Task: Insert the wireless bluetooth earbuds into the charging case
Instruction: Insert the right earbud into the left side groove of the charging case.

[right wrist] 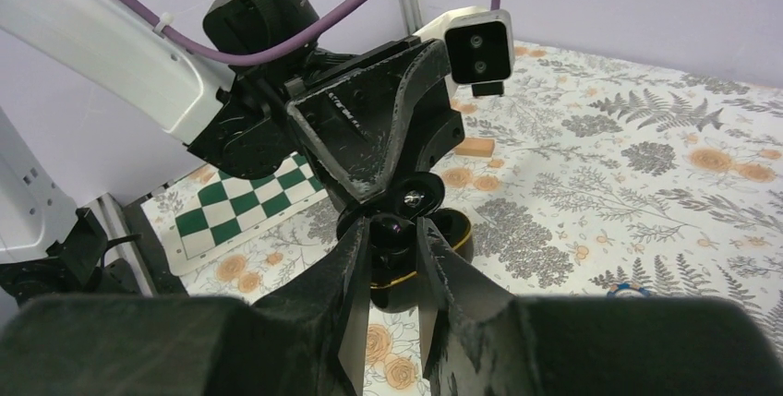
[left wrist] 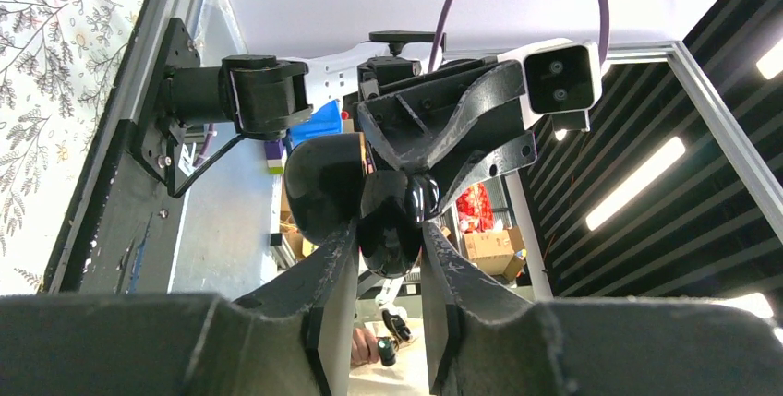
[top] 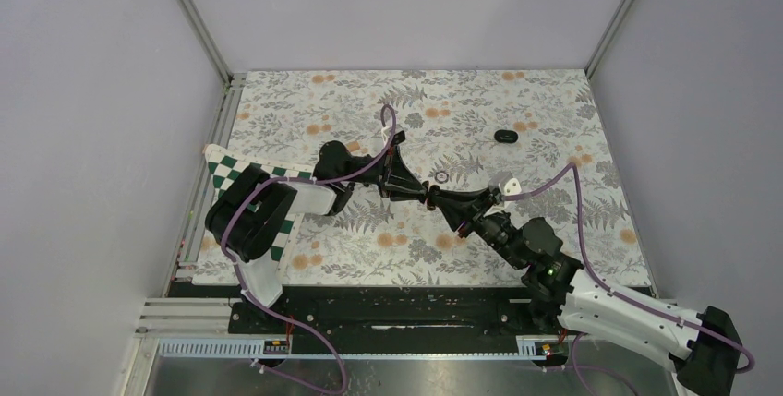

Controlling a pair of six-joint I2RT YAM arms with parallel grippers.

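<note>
Left fingers point(left wrist: 334, 313) pinch the glossy black rounded charging case point(left wrist: 392, 225); the right fingers' point(right wrist: 351, 276) hold I cannot tell.

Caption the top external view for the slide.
Mid-table, the left claw and right claw meet tip to tip over the floral mat, a small dark ring just beyond.

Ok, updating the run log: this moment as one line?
left gripper: shut on case | right gripper: at same case, grip unclear | tips facing over mid table | earbuds: not discernible
</note>
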